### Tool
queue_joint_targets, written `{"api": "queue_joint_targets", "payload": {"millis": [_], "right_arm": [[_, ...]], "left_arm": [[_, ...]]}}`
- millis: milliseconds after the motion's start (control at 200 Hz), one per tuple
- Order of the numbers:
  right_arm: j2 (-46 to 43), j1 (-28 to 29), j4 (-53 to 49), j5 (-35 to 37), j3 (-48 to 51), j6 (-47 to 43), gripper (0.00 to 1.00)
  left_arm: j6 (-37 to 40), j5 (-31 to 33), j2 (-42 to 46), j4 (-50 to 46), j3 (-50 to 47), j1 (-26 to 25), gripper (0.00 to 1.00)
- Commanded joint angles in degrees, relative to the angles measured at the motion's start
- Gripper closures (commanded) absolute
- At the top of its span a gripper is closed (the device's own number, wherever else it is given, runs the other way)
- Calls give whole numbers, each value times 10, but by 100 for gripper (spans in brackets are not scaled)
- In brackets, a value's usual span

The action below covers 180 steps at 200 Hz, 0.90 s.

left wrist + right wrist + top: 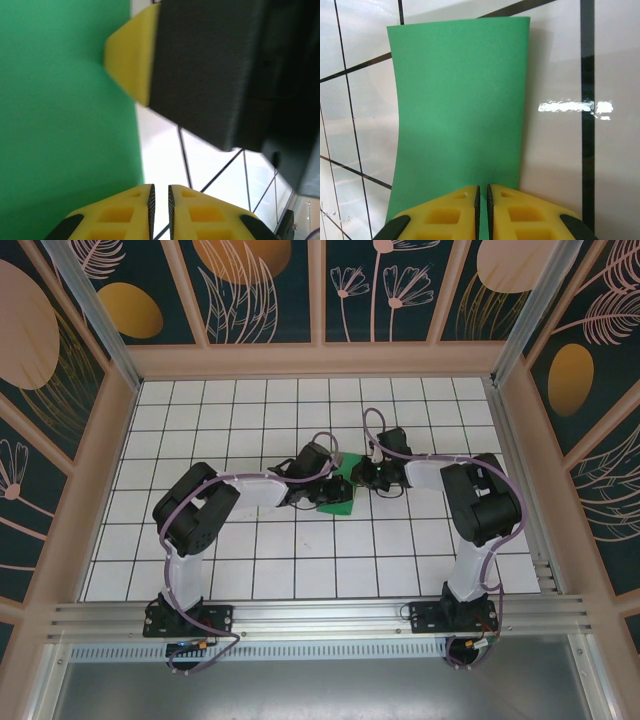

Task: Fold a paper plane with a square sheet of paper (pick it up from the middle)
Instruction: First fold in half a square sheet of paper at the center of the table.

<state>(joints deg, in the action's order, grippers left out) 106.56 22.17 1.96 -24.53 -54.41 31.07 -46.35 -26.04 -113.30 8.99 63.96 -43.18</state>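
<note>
Closest in, at the bottom edge of the left wrist view: two yellow fingers (pixel 120 217) of the left gripper (pixel 161 192), drawn near each other with a small gap between, ridged inner faces opposite each other. Slightly open, then; whether any paper is caught in the gap, impossible to tell. Just left of those tips, and reaching up across that whole side of the view, the sheet of paper (pixel 65 125), plain bright green, straight edge running down to meet the left-hand finger. Set against the upper part of the green, a blunt yellow fingertip (pixel 129 62) of the right gripper (pixel 481 192), black body behind it; actual contact not certain. Beyond the paper's edge, glossy white table (pixel 210 165) with thin black grid lines. From the right wrist, much the same: yellow fingers drawn in to a narrow gap at the bottom edge, green paper rising from right at their tips as a tall panel, left side slightly bowed, top edge straight, soft shadow on the tiles to its right. Pinched or merely touched, not to be told there either. From above, both arms bent inward from the near edge, gripper heads meeting nose to nose near the middle of the grid, small angular green shape tucked between and just in front of them.
</note>
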Motion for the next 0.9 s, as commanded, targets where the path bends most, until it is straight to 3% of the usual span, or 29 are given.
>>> {"api": "queue_joint_targets", "payload": {"millis": [0,570,896], "right_arm": [[5,3,8,1,8,11,86],[-37,-3,14,-13,10,9,81],[-52,3,11,-25,41,3,86]], "left_arm": [[16,6,-5,-11,18,-8,81],[18,39,-42,-78,36,-13,85],[17,47,-50,-83,38,-13,90]]}}
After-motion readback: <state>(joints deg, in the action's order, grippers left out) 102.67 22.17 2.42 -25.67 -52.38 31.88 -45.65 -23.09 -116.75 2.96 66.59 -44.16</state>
